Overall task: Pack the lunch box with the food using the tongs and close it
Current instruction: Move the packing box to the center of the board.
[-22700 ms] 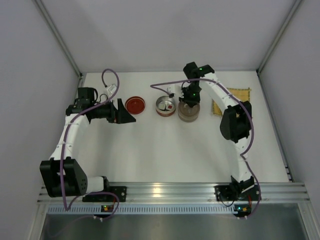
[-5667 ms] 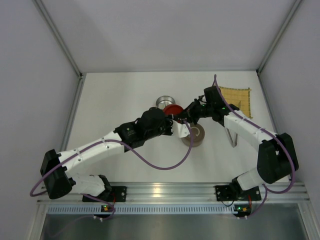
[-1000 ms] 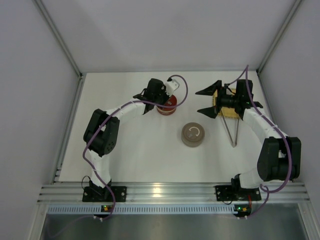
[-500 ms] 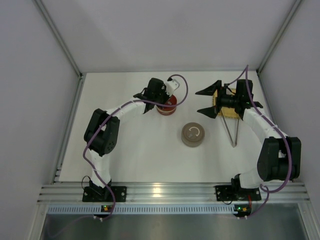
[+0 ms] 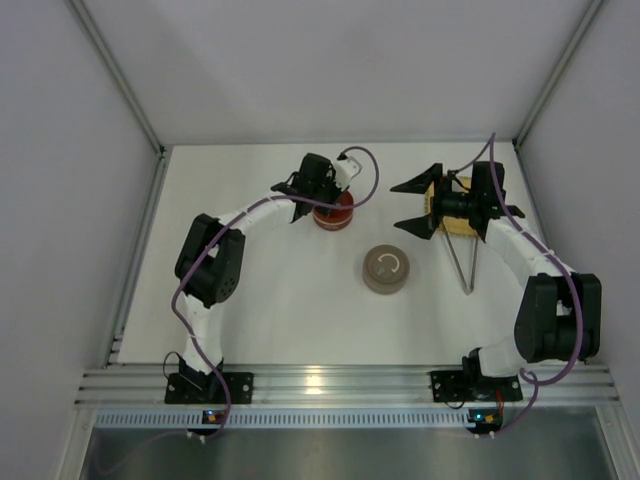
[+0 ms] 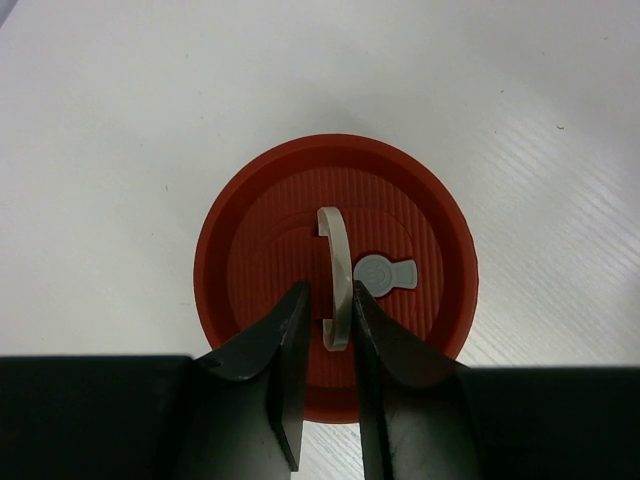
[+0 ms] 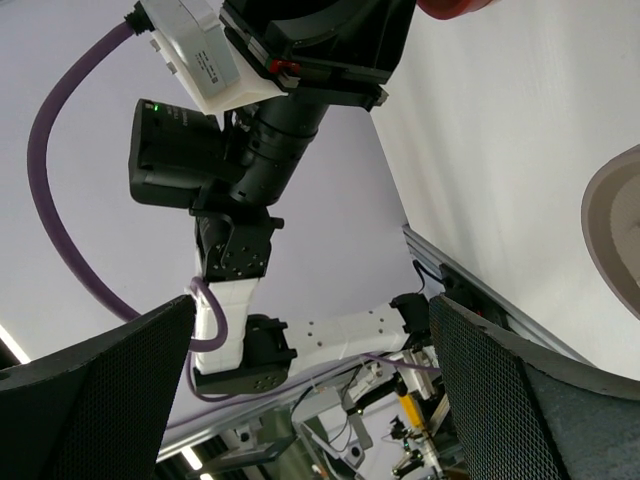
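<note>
At far centre, the left gripper (image 6: 328,295) straddles the handle (image 6: 335,250) on the seated red lid (image 6: 250,260), jaws slightly parted, apparently unclamped; the right gripper (image 5: 398,206) gapes idle.

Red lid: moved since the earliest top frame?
Yes. The red lid went right. Earlier it lay nearer the left edge of the table; now it sits clearly farther from that edge, near the table's middle, at about the same depth.

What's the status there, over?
Left fingers loosely astride handle of red lid, lid seated. Right fingers wide open, empty. Tongs lying on table, untouched.
</note>
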Available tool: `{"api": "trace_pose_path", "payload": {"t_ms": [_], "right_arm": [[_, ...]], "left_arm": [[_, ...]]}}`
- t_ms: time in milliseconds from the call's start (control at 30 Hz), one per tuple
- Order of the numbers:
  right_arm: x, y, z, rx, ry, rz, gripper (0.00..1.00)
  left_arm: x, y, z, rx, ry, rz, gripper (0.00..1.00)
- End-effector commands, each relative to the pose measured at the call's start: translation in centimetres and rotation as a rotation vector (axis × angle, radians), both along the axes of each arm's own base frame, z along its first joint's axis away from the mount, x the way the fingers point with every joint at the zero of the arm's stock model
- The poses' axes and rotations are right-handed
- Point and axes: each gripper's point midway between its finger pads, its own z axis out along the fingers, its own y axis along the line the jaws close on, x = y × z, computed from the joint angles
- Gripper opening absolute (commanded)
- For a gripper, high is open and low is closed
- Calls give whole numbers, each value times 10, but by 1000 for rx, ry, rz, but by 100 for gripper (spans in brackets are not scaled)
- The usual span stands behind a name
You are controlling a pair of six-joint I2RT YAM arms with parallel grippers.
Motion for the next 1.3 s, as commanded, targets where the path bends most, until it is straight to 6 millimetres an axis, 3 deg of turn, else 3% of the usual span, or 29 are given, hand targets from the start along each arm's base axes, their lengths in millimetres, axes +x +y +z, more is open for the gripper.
{"api": "trace_pose_path", "payload": {"t_ms": [0, 367, 700, 900, 1000, 1133, 1267], "right_arm": [[1, -3, 15, 11, -66, -9, 99], [0, -4, 16, 12, -67, -8, 99], [-1, -4, 16, 11, -68, -7, 99], [-3, -4, 18, 14, -76, -2, 99], [-2, -3, 16, 19, -71, -5, 99], [-2, -3, 16, 21, -70, -3, 99], [-4, -3, 18, 22, -75, -2, 99]], "left_arm": [[5, -3, 1, -4, 14, 2, 28], [12, -7, 0, 6, 31, 1, 29], [6, -5, 3, 19, 66, -7, 22], [9, -1, -8, 67, 114, 17, 20], [9, 1, -8, 79, 114, 19, 15], [6, 3, -4, 85, 121, 21, 0], [1, 4, 2, 71, 120, 22, 0]]}}
